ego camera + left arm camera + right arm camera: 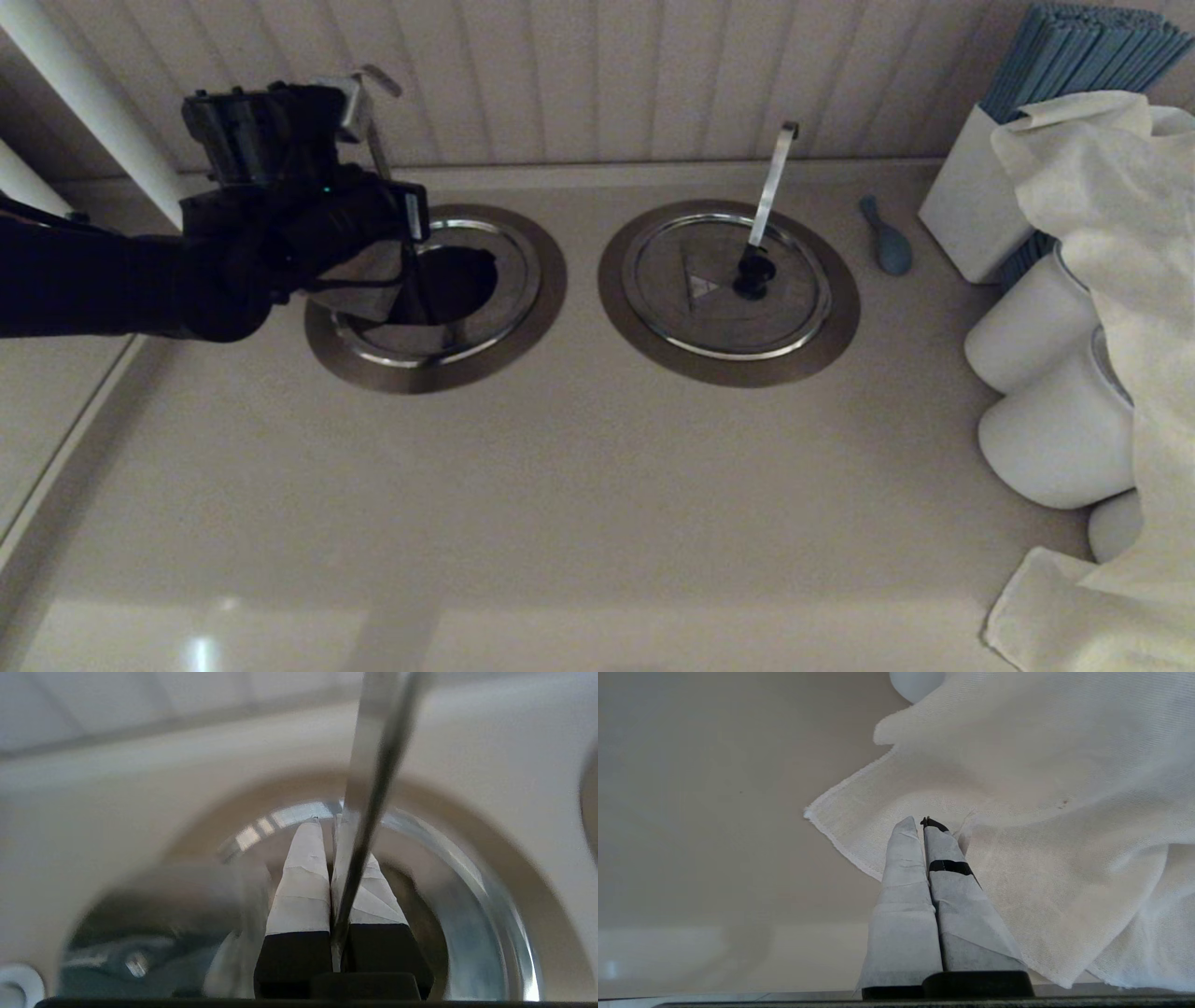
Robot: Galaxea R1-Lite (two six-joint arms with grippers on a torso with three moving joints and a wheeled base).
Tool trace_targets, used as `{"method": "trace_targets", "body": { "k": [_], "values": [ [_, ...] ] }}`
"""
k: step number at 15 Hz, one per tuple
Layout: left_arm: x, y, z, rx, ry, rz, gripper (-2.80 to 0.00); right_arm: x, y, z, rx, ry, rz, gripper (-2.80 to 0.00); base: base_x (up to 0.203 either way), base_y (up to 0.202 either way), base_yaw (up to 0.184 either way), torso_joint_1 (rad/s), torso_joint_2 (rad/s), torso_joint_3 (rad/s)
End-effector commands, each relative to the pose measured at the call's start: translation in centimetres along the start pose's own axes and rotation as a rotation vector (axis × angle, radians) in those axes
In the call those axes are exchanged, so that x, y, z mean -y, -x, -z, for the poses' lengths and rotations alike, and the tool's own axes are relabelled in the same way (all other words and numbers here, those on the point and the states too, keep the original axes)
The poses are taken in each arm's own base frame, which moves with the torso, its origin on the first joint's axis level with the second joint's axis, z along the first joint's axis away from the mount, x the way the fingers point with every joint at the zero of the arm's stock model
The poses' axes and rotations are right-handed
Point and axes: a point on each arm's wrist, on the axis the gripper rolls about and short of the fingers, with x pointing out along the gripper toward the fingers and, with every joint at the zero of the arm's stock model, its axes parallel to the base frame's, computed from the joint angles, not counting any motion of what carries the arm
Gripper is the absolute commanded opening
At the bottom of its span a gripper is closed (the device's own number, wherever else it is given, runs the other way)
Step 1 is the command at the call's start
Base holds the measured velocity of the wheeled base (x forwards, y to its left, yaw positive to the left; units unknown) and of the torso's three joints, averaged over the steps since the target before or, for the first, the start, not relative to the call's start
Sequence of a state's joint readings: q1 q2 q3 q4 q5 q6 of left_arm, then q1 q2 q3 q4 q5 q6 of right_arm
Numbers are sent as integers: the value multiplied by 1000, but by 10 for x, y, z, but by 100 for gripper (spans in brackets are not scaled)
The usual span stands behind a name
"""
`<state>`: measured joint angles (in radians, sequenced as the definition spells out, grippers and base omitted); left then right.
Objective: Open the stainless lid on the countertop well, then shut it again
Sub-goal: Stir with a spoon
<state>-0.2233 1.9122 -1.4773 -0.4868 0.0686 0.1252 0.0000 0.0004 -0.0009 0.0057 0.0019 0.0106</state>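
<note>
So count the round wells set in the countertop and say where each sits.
2. The countertop well lies open under the left gripper; the twin well to its right is covered by its disc. None appears hidden.

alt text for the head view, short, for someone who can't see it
The left gripper holds the stainless lid tilted up off the countertop well, whose dark opening is exposed. To its right, the twin well remains covered by its lid. A white cloth drapes over white jars at the right edge.

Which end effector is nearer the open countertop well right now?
Left. The left end effector hangs right over the countertop well, shut on its thin rod. The right end effector sits away by the white cloth.
</note>
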Motion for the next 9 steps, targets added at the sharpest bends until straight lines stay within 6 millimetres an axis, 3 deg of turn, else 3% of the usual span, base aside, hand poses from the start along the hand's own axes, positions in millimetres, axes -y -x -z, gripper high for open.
{"method": "trace_targets", "body": {
  "k": [1,5,9],
  "values": [
    [1,7,5,-61,-43,20,-280,0,0,0,1,0,0,-280,0,0,0,0,0,0],
    [9,12,4,-132,41,148,-280,0,0,0,1,0,-1,-280,0,0,0,0,0,0],
    [14,-9,16,-144,112,161,-280,0,0,0,1,0,0,-280,0,0,0,0,0,0]
  ]
}}
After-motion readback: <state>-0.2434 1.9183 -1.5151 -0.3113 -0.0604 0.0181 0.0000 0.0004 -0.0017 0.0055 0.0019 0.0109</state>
